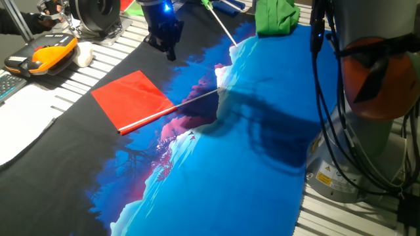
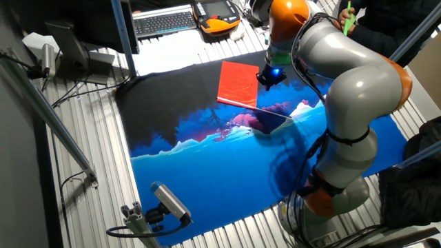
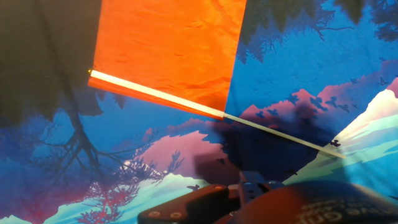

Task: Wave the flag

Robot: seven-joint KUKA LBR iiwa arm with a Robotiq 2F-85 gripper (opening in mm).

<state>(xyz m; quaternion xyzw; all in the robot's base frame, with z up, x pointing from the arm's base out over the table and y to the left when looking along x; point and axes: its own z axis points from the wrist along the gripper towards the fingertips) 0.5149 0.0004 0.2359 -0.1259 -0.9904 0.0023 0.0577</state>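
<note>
1. We see the small red rectangular cloth flag on a thin white stick lying flat on the large printed cloth of blue, black and pink, which covers most of the slatted metal bench.
2. The red cloth of the flag rests on the black part of the print, while the bare end of its stick reaches out over the pink and blue mountain picture (the stick runs along one long edge of the red cloth).
3. The black two-finger claw hangs above the printed cloth, near the flag's far corner and apart from it; nothing is held in it.
4. Whether the claw's fingers stand apart or together, we cannot tell: they show only as a dark mass in one fixed view, and the hand view catches just part of the dark housing at the bottom edge.
5. In the hand view the flag lies ahead of the claw, untouched.
6. A bundled green cloth sits at the far edge of the printed cloth, well apart from the flag.
7. An orange and black handheld pendant lies on the bench beside the printed cloth.
</note>
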